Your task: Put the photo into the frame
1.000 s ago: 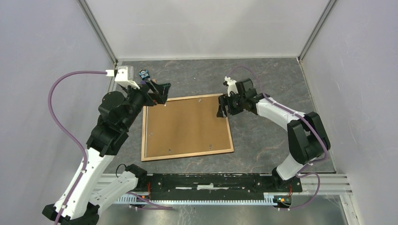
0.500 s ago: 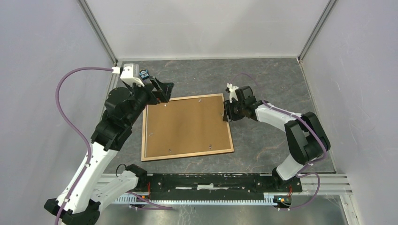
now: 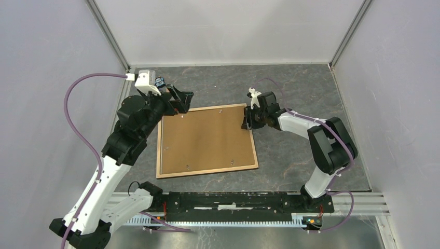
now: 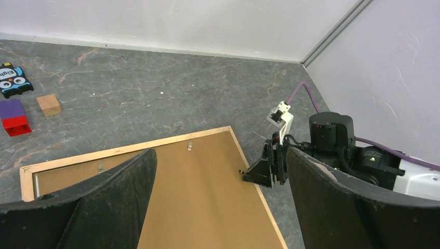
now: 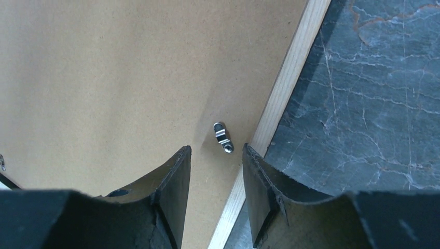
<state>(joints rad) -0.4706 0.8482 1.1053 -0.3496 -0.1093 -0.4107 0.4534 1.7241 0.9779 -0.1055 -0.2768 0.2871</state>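
Tabletop stock:
- light-brown wooden rectangular frame [image 5: 280, 98], 1
- flat brown cardboard board [image 3: 205, 137], 1
- small metal clips [image 5: 223, 137], at least 5
- small tan wooden cube [image 4: 48, 105], 1
- red-and-purple block [image 4: 14, 116], 1
- black-and-blue cartoon tag [image 4: 10, 79], 1

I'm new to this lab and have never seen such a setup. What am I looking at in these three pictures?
Two white-and-black robot arms stand at a dark grey marbled table. One picture looks down from above. The other two come from cameras on the wrists, so the black shapes along their lower edges are each arm's own fingers. A large light-wood picture frame lies face down, with a brown cardboard backing board in it. The left gripper hangs open near the frame's far-left corner. The right gripper, slightly open, sits above a small metal clip beside the right rail. Neither holds anything.
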